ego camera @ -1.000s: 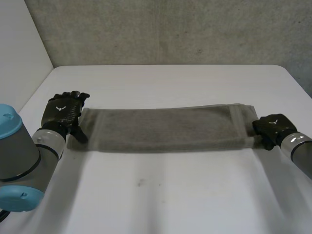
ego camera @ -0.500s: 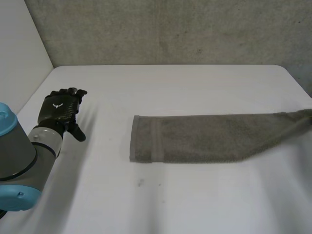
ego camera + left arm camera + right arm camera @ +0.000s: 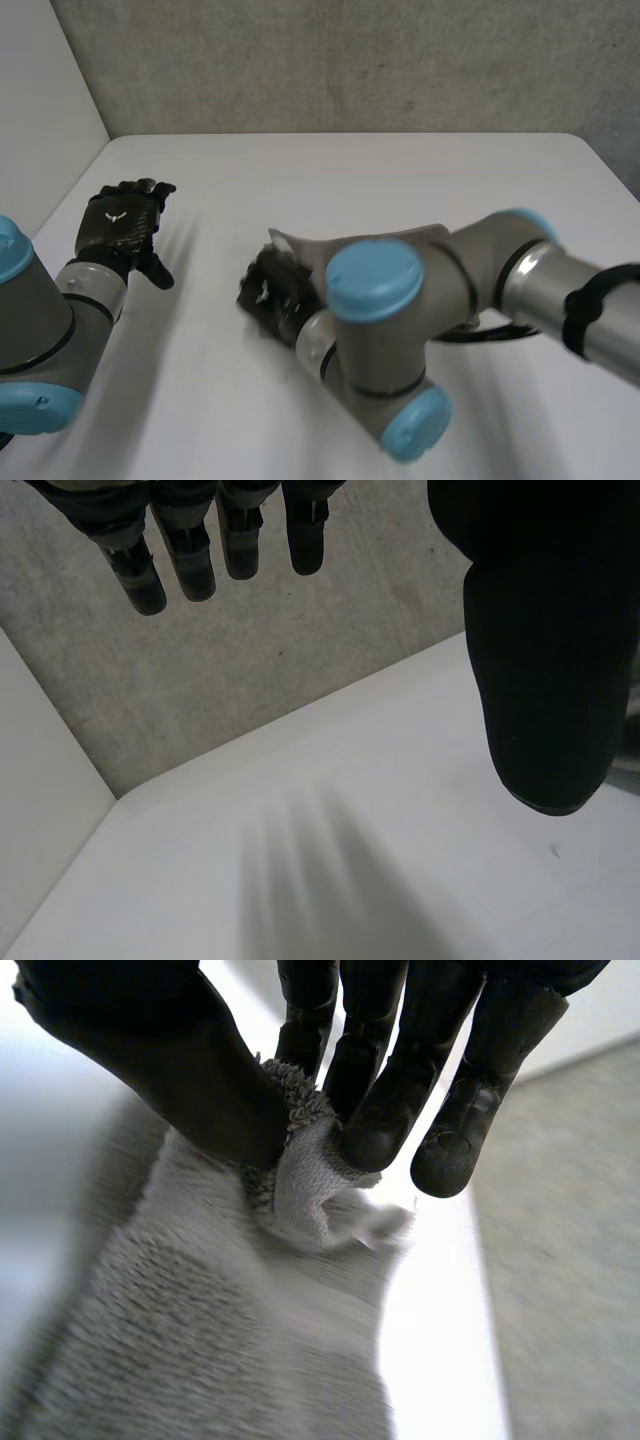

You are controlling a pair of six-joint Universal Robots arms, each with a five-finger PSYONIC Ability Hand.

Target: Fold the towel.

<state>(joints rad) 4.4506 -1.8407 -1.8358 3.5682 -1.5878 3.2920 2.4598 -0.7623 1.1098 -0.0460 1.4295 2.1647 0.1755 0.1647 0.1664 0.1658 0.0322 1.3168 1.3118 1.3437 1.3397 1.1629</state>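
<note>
From the head view, the right arm (image 3: 400, 330) reaches across the white desk (image 3: 350, 170). The right hand (image 3: 268, 292) is low at the end of it. A grey corner of the towel (image 3: 297, 247) peaks just behind its fingers, and the rest of the cloth runs back under the arm. The left hand (image 3: 122, 222) is well apart from the towel, over bare desk. I judge the step in hand to be the fold itself, with one short end being carried over toward the other.

In the left wrist view, the left hand (image 3: 540, 650) is released. Its fingers (image 3: 190, 550) are straight and set apart from the thumb, with nothing between them. Beyond the fingertips are smooth desk and a rough concrete wall (image 3: 250, 650).

In the right wrist view, the right hand (image 3: 200, 1080) is grasping the towel (image 3: 220, 1340). A bunched fold of the hem is pinched between the thumb and the fingers (image 3: 385, 1120), and a small flap pokes out just past the fingertips. The cloth is thick, looped terry, soft and limp, and it falls away below the palm in a broad sheet.

The next move probably calls for laying the pinched end flat on the lower layer and squaring the edges before the fingers let go. The slack cloth could wrinkle or land skewed.
</note>
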